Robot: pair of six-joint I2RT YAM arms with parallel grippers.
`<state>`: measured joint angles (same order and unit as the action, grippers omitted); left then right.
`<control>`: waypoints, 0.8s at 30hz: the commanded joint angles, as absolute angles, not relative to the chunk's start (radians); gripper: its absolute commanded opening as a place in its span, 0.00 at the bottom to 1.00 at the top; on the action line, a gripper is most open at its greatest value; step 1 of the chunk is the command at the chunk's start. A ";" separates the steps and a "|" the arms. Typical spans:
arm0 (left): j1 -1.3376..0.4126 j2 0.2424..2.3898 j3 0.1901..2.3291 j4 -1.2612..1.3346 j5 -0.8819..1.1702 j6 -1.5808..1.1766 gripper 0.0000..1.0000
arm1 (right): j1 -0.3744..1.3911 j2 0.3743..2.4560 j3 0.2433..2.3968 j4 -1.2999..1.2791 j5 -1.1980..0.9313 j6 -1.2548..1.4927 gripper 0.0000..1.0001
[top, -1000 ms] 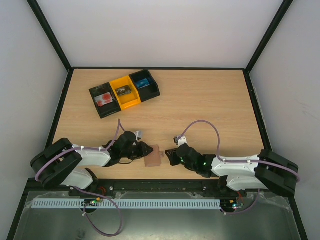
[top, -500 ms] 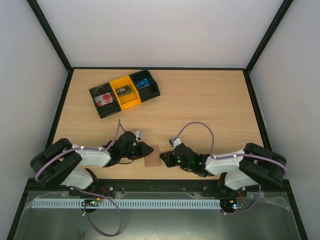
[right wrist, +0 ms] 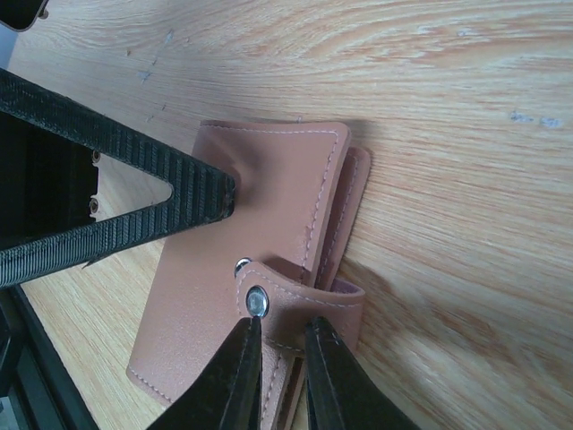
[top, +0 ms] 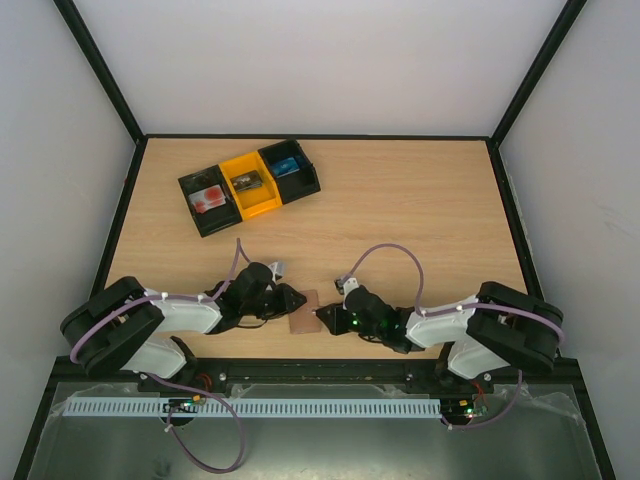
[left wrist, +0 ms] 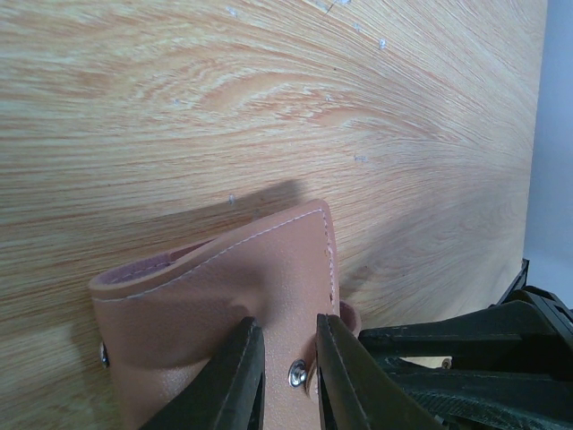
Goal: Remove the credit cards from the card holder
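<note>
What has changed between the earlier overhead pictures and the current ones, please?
The right gripper moved left across the gap to the card holder. It now sits at the snap tab, though a grip cannot be confirmed. The left gripper stayed on the holder, which did not move. The bins are unchanged.
</note>
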<state>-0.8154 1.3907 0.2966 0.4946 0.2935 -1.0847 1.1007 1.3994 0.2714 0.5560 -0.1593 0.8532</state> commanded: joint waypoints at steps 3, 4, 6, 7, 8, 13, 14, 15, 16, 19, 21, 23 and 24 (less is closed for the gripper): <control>-0.821 1.382 0.301 0.457 0.268 -1.074 0.21 | 1.097 1.438 0.307 0.592 -0.163 0.839 0.16; -0.821 1.382 0.302 0.456 0.268 -1.074 0.21 | 1.097 1.442 0.309 0.593 -0.164 0.838 0.16; -0.821 1.382 0.301 0.456 0.270 -1.074 0.21 | 1.097 1.448 0.312 0.595 -0.167 0.838 0.16; -0.820 1.382 0.302 0.456 0.270 -1.074 0.21 | 1.098 1.449 0.313 0.595 -0.166 0.838 0.16; -0.821 1.382 0.302 0.456 0.270 -1.074 0.21 | 1.098 1.450 0.315 0.595 -0.166 0.838 0.16; -0.821 1.384 0.302 0.457 0.271 -1.074 0.21 | 1.097 1.456 0.323 0.594 -0.170 0.838 0.16; -0.820 1.386 0.302 0.458 0.271 -1.074 0.21 | 1.098 1.455 0.324 0.593 -0.170 0.838 0.16; -0.821 1.385 0.302 0.457 0.271 -1.074 0.21 | 1.097 1.451 0.324 0.592 -0.171 0.838 0.16; -0.821 1.386 0.301 0.458 0.271 -1.074 0.21 | 1.097 1.447 0.325 0.589 -0.170 0.840 0.16; -0.820 1.386 0.297 0.460 0.270 -1.074 0.21 | 1.097 1.421 0.322 0.582 -0.164 0.846 0.17; -0.821 1.387 0.296 0.463 0.269 -1.075 0.21 | 1.097 1.402 0.324 0.570 -0.155 0.848 0.19; -0.821 1.388 0.296 0.466 0.271 -1.076 0.21 | 1.097 1.390 0.325 0.559 -0.147 0.851 0.19; -0.821 1.389 0.297 0.466 0.272 -1.077 0.21 | 1.097 1.384 0.324 0.555 -0.144 0.852 0.19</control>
<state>-0.8150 1.3888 0.2966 0.4908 0.2852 -1.0847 1.1004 1.4212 0.3004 0.5629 -0.1684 0.8505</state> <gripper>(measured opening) 0.208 0.191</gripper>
